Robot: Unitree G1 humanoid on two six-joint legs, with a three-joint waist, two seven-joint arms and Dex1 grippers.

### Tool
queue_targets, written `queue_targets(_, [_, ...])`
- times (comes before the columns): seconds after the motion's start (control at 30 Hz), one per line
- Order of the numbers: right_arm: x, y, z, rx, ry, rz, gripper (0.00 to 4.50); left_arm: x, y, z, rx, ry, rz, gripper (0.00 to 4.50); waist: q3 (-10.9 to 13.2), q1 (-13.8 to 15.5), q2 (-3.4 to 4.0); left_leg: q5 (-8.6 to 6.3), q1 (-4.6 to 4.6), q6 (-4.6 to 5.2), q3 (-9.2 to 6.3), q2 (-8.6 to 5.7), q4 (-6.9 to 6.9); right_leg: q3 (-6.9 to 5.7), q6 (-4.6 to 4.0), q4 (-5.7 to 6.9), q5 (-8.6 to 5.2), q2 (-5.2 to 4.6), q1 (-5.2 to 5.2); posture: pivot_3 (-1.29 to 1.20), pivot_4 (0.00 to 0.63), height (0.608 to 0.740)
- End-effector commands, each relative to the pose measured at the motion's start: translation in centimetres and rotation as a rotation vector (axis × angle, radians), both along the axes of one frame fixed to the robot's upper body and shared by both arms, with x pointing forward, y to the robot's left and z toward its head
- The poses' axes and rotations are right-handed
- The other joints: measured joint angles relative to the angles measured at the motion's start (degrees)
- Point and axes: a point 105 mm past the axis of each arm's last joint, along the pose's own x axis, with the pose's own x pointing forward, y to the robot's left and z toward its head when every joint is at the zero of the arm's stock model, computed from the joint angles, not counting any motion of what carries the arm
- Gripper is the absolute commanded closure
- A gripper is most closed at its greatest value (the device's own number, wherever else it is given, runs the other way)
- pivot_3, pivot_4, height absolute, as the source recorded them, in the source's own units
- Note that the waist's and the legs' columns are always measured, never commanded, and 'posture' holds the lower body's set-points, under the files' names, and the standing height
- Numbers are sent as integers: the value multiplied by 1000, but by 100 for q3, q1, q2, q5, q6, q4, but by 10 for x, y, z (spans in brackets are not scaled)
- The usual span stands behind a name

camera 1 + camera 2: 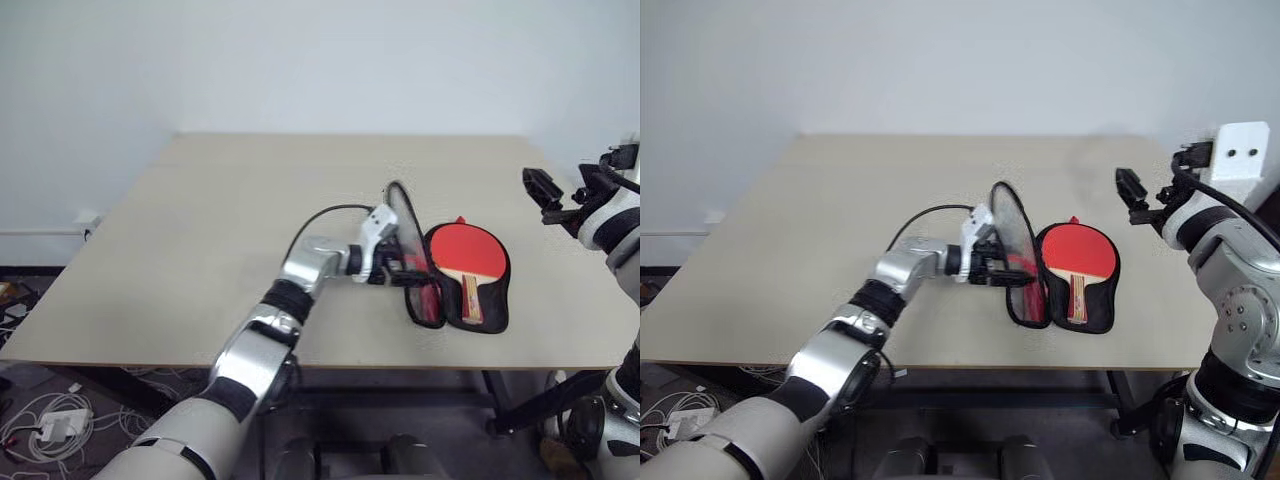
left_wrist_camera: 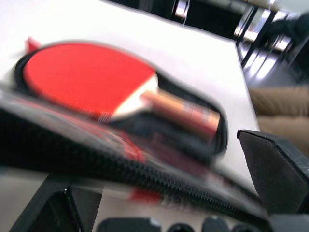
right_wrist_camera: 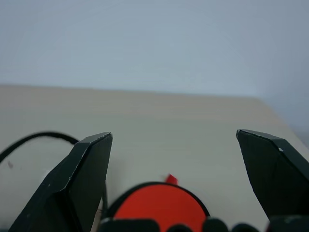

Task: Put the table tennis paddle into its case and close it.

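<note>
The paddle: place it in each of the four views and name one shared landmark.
Left eye: paddle lies in the open case, right of centre.
Right eye: right of centre.
Left wrist: upper left, beyond the raised flap.
Right wrist: bottom centre.
Landmark: the case's black zipper rim.

The table (image 1: 200, 250) carries the case (image 1: 440, 305) near its front edge, right of the middle. The paddle (image 1: 463, 255) lies inside the case's lower half, blade toward the far side, handle toward the front edge. The case's lid (image 1: 1008, 225) stands up on edge along the left side of the paddle. The left gripper (image 1: 1002, 268) sits just left of the lid, against it. The right gripper (image 1: 548, 198) hangs above the table, to the right of the case and well apart from it.
</note>
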Motion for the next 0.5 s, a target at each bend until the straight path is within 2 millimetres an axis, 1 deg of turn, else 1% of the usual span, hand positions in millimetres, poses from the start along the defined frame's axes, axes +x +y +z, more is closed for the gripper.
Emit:
queue_targets(0.03, [1,-7,7,48,-85,-66,29,-8,-29,34,-134,-21,-49,0,-1,-5,8,0,0,0,0,0,-5,1,0,2,0,1,-4,0,0,740])
queue_targets(0.07, [2,-8,4,54,-93,-83,29,-13,-40,40,-159,-31,-73,0,0,-2,13,1,0,0,0,0,-9,1,0,4,0,2,-7,0,0,740])
queue_targets(0.1, [3,-8,2,55,-98,-93,29,-17,-46,44,-172,-40,-86,0,-1,-14,16,1,0,1,0,0,-11,2,0,4,0,2,-8,0,0,740])
queue_targets(0.17, [7,-13,-9,68,-74,-136,29,-23,-59,54,-196,-28,-96,0,-2,-5,20,3,2,4,1,0,-16,5,-1,6,1,4,-11,0,0,740])
queue_targets(0.23, [9,-15,-15,78,-67,-154,29,-23,-63,57,-206,-2,-85,0,-2,-2,19,4,2,5,1,0,-12,5,0,6,1,3,-9,0,0,740])
queue_targets(0.4, [11,-25,-24,95,-72,-220,29,-13,-54,51,-190,106,-5,0,-2,-3,20,4,1,5,2,0,-9,5,0,5,1,2,-7,0,0,740])
queue_targets(0.47, [11,-33,-30,85,-57,-263,29,-9,-46,42,-147,181,27,0,-2,-4,20,4,1,5,2,0,-10,5,0,5,1,2,-7,0,0,740])
queue_targets(0.5, [11,-36,-33,81,-51,-283,29,-5,-40,34,-113,227,70,0,-2,-4,20,4,1,5,1,0,-10,5,0,5,0,2,-7,0,0,740])
